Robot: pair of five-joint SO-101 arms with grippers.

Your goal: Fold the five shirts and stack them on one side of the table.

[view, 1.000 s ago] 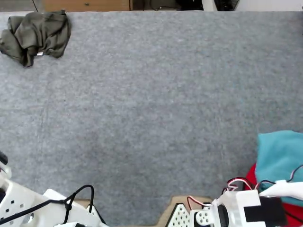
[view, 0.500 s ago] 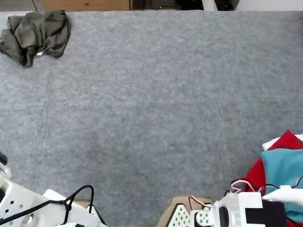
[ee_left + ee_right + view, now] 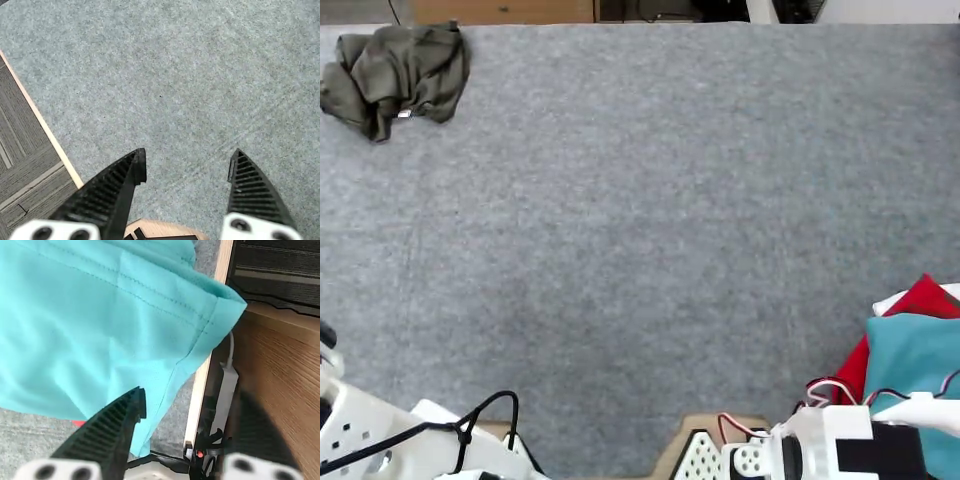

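A crumpled olive shirt (image 3: 395, 70) lies at the far left corner of the grey table. At the near right edge a folded teal shirt (image 3: 918, 365) rests on a red shirt (image 3: 920, 298), with a strip of white cloth (image 3: 892, 301) beneath. My right gripper (image 3: 192, 397) is open just above the teal shirt's (image 3: 90, 315) hemmed corner, with nothing held between its fingers. My left gripper (image 3: 189, 160) is open over bare grey felt near the table's near left edge.
The grey felt table (image 3: 650, 230) stretches wide between the olive shirt and the stack. The right arm's base (image 3: 830, 450) and the left arm's base (image 3: 380, 440) sit along the near edge. A wooden surface (image 3: 280, 390) and cables lie past the table's edge.
The teal shirt has shifted toward the near edge, and the red shirt now shows beneath it. The right arm moved slightly right; the left arm stayed still.
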